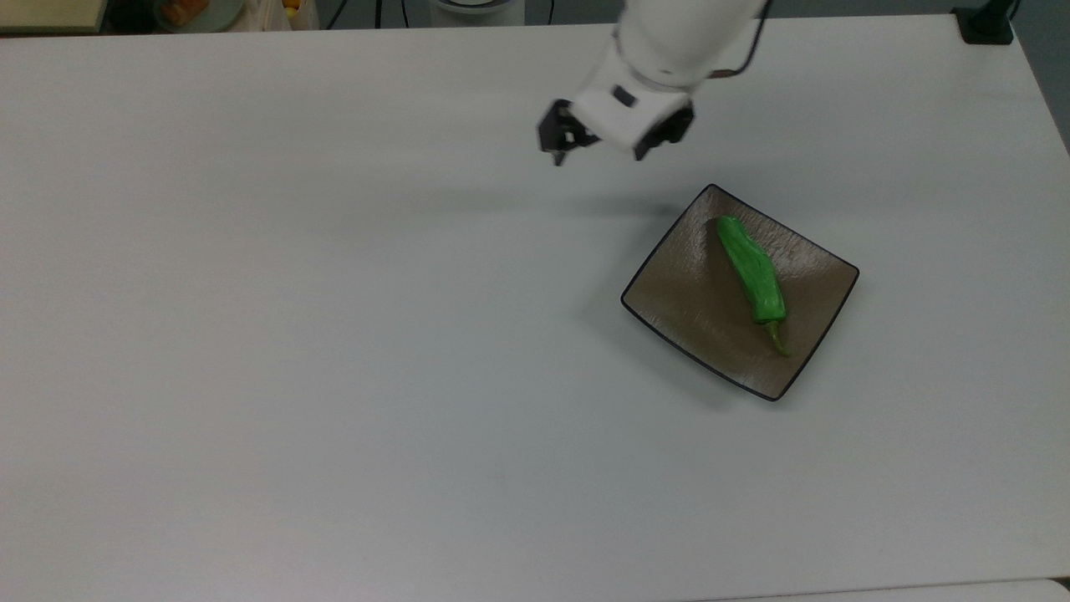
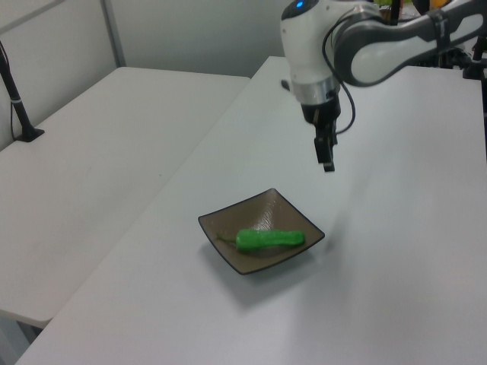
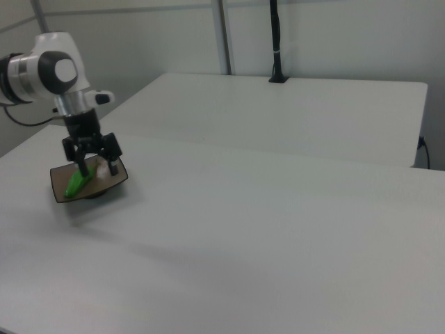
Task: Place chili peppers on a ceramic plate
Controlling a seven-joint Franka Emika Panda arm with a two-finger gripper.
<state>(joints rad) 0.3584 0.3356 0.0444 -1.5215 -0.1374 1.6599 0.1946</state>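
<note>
White table (image 1: 334, 334) filling foreground; second white table (image 2: 99, 152) standing alongside; black post (image 3: 276, 42) rising from it; pale walls (image 3: 348, 35) behind.

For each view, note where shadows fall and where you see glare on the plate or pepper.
Top view: the ceramic plate casts a soft shadow toward the top view's left; a faint shadow lies below the gripper. Left view: pale sheen on the plate's far half, highlights along the chili pepper. Right view: a soft shadow under the plate.

White work table (image 1: 334, 334) extends beneath and around the tool; second white table (image 2: 99, 152) adjacent; black post (image 3: 275, 42) stands beyond.
</note>
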